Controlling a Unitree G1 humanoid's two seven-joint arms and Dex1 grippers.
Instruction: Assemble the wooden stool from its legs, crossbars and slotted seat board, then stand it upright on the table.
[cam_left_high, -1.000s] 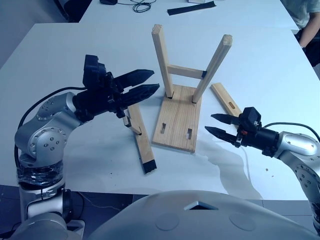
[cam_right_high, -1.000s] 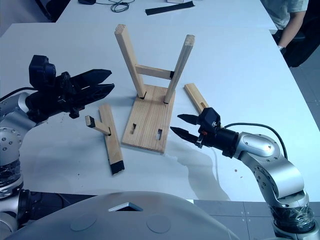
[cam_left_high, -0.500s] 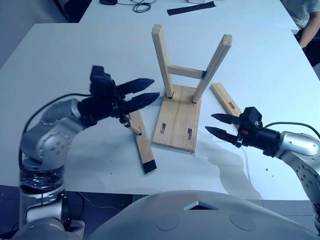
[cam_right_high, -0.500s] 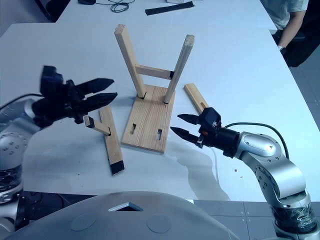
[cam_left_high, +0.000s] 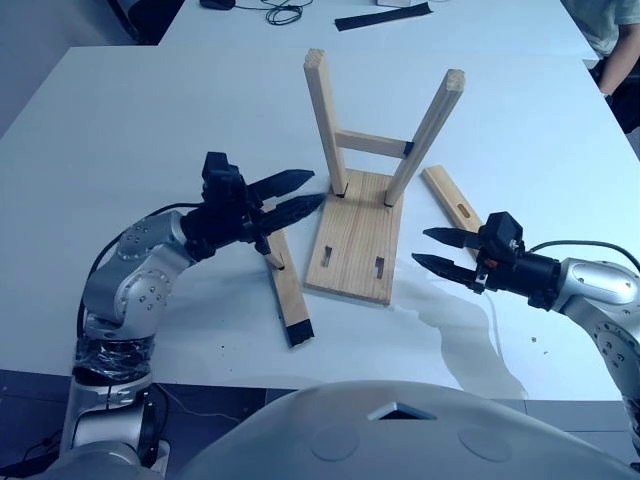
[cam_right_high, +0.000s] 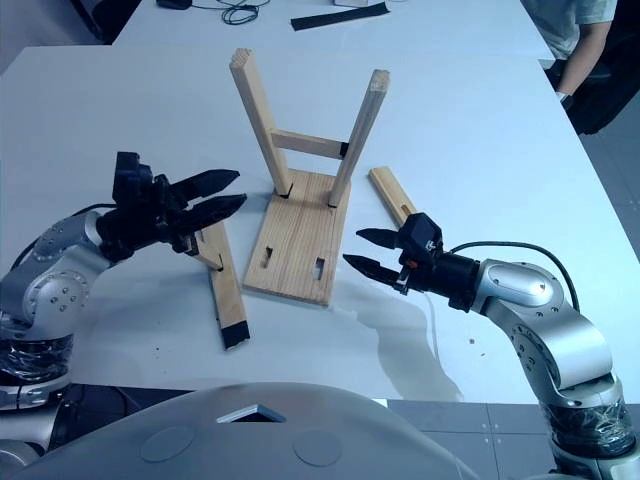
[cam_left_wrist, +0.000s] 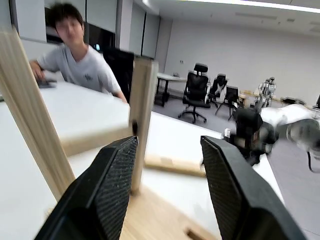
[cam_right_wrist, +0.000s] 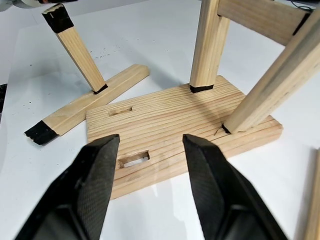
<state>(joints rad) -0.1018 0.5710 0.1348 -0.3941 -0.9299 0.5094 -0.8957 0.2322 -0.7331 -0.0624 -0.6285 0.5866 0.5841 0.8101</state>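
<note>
Seat board (cam_left_high: 352, 235) lies mid-frame on the desk (cam_left_high: 150, 110), two legs (cam_left_high: 325, 120) upright; left claw (cam_left_high: 313, 188) and right claw (cam_left_high: 421, 246) gape empty.

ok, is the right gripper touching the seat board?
Apart. The left eye view shows a strip of bare table between the open right gripper and the seat board edge.

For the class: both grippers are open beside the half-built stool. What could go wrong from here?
1. The left gripper hangs open close to a standing leg; a stray sweep could tip the upright pair out of the seat board.
2. The right gripper sits by the board's near corner; a nudge could slide the board and shift its empty slots.
3. The loose leg lies flat with its crossbar sticking up; gripping that stub may twist it.
</note>
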